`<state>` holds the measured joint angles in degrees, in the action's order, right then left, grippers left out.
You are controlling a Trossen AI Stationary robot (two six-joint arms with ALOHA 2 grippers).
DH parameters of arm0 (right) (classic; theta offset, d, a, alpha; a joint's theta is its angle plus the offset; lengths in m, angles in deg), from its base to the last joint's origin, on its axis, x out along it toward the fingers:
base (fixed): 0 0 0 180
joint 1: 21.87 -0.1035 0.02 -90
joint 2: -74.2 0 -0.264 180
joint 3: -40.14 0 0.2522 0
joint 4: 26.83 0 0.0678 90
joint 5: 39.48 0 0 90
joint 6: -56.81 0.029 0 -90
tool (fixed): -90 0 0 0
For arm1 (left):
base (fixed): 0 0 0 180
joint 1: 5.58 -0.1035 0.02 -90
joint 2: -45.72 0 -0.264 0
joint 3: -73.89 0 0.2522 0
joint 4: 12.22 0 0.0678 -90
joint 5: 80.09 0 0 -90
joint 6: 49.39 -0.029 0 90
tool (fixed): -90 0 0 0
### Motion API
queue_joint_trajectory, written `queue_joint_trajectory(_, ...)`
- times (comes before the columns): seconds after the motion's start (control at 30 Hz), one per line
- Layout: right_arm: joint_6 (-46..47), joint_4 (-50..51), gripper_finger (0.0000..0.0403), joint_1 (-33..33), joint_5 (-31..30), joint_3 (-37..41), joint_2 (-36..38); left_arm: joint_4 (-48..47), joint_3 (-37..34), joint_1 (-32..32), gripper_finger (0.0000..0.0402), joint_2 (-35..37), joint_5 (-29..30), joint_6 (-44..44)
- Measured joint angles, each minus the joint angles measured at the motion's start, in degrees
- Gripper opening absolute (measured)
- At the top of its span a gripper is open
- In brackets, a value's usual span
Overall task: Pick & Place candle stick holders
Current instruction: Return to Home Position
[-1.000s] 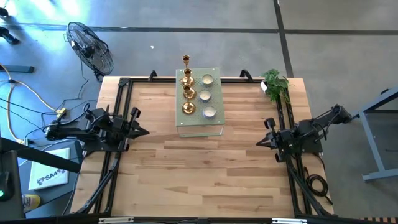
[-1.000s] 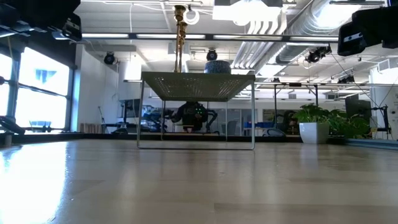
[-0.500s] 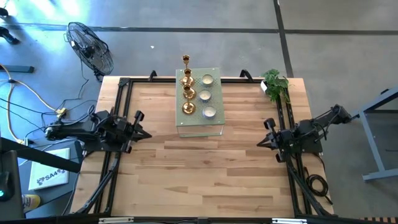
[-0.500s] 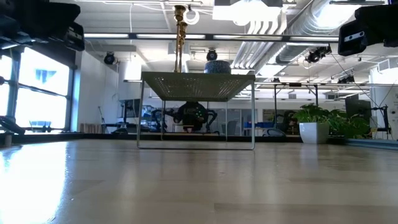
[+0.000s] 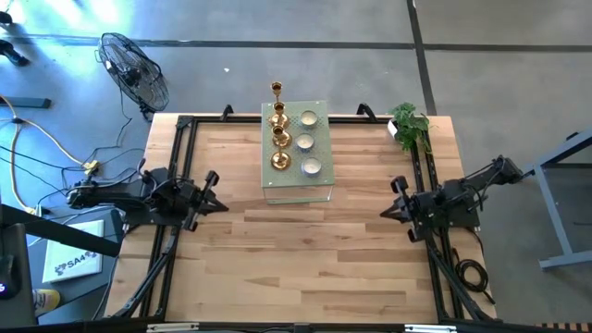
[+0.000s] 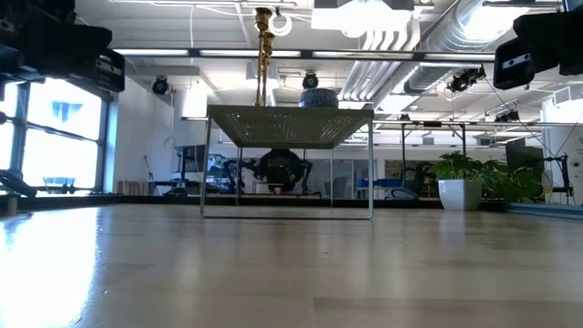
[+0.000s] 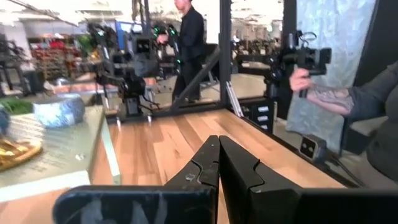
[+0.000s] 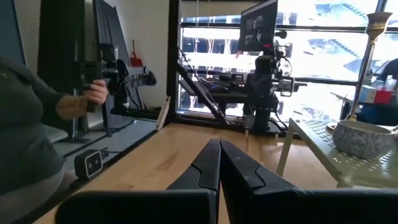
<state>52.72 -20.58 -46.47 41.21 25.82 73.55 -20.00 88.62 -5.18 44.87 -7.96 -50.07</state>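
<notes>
Three gold candle stick holders [image 5: 279, 137] stand in a row by their round bases on a pale green perforated slab [image 5: 319, 190] at the table's far middle. Three cream-white cups [image 5: 306, 141] sit beside them on the slab. In the low view gold stems rise above the slab, which stands on thin legs. My left gripper [image 5: 222, 205] is shut and hovers level at the table's left edge, pointing right. My right gripper [image 5: 383, 214] is shut at the right edge, pointing left. Both wrist views show shut fingertips [image 7: 218, 138] [image 8: 219, 142] holding nothing.
A potted plant [image 5: 410, 125] stands at the table's far right corner. Black frame rails [image 5: 176, 166] run along the table's sides. A person's hand with a device [image 7: 308, 68] shows beyond the table's near side. Bare wood [image 5: 296, 259] lies between the arms.
My left gripper has come down a little at the table's left edge, still shut and holding nothing. The holders and the cups have stayed in place.
</notes>
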Motion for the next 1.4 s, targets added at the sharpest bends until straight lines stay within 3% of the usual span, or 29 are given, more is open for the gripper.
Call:
queue_joint_trajectory(0.17, 0.1, 1.6, 0.0001, 0.0, -1.7, 0.0, 0.0, 0.8, -0.1, 0.0, 0.0000, 0.0, -2.2, -0.3)
queue_joint_trajectory(0.37, -0.9, 2.0, 0.0001, 0.0, -1.7, 0.0, 0.0, -1.0, -0.2, 0.0, 0.0000, 0.0, -0.2, -0.4)
queue_joint_trajectory(0.67, -0.9, 1.9, 0.0004, 0.0, -1.7, 0.0, 0.0, -4.2, -0.3, 0.0, 0.0000, -0.1, 12.0, 6.5)
queue_joint_trajectory(0.83, -0.9, 1.9, 0.0001, 0.0, -1.7, 0.0, 0.0, -4.9, -0.3, 0.0, 0.0001, -0.1, 14.7, 6.5)
queue_joint_trajectory(1.4, -0.9, 1.9, 0.0003, 0.0, -1.7, 0.0, 0.0, -4.9, -0.3, 0.0, 0.0001, -0.1, 15.0, 6.6)
